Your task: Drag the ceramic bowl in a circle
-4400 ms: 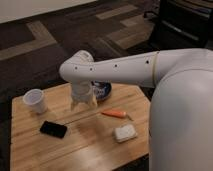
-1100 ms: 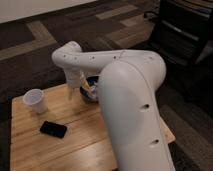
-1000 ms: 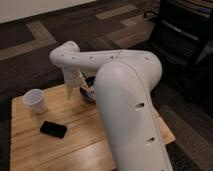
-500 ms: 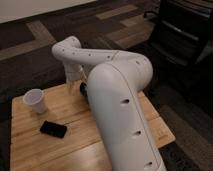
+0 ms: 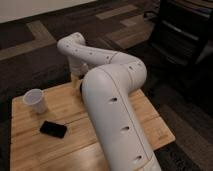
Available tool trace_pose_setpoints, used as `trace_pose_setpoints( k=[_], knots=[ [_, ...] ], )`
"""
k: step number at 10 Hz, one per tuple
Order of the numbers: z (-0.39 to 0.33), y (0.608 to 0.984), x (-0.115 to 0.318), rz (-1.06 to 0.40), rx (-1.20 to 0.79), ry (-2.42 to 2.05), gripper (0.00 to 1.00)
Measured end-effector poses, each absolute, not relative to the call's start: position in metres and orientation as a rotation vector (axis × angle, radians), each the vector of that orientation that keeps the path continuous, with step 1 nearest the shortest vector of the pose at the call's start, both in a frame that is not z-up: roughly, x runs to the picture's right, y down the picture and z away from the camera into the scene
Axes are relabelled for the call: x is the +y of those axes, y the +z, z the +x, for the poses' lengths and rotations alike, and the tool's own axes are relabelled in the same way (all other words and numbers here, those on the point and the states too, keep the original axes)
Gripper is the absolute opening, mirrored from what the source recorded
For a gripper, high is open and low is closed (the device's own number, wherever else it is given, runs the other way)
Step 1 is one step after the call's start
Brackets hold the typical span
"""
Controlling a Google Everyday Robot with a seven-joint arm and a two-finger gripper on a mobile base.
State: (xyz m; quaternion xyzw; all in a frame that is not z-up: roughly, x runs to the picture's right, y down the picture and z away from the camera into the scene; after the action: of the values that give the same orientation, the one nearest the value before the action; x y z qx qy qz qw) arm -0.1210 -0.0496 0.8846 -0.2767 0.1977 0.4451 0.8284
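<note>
Reaching to the far edge of the light wooden desk (image 5: 27,150), the end effector (image 5: 76,81) sits at the dark-blue round ceramic bowl (image 5: 80,89), which is mostly hidden behind the white robot arm (image 5: 115,100). Whether the end effector is wide, narrow or holding cannot be told.

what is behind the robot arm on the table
The arm covers the middle of the table. Only a dark sliver, likely the ceramic bowl, shows beside the gripper near the far edge; anything else there is hidden.
</note>
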Motion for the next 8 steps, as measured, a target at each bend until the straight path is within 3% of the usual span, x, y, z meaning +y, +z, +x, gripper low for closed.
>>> trace_pose_setpoints(
  k=[5, 8],
  knots=[
    [-0.051, 0.914, -0.086, -0.542, 0.369, 1.009, 0.65],
    [0.031, 0.9, -0.072, -0.514, 0.394, 1.123, 0.65]
  ],
)
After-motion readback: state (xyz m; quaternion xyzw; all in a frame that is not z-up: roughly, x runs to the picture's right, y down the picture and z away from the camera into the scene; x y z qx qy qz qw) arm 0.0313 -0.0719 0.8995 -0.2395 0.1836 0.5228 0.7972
